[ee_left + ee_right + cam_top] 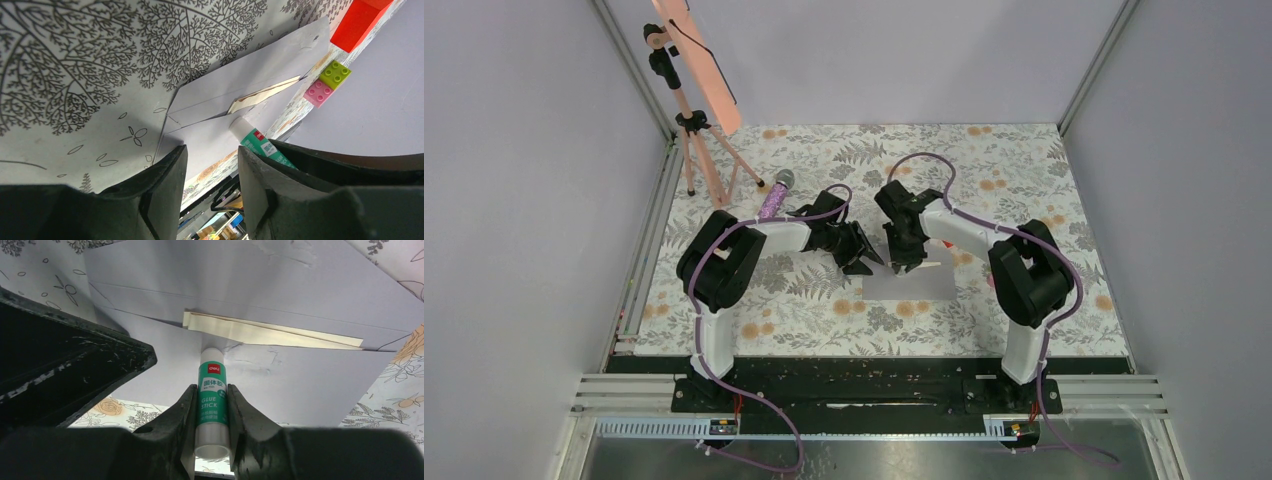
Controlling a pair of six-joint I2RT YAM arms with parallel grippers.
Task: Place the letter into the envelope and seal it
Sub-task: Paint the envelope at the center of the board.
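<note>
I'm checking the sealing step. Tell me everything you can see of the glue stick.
The glue stick is a white cylinder, plastic by the look, with a green label reading "GLUE STICK". The right hand is shut on its labelled middle, one finger on each side. Its white end points at, and seems to touch, the grey envelope close to the cream letter and its exposed edge.

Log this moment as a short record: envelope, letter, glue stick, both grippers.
envelope: lying on the table, not yet sealed
letter: mostly tucked inside, a cream strip showing
glue stick: tip at the envelope, just short of the letter
right gripper: shut on the glue stick
left gripper: open, holding nothing, near the envelope's corner
</note>
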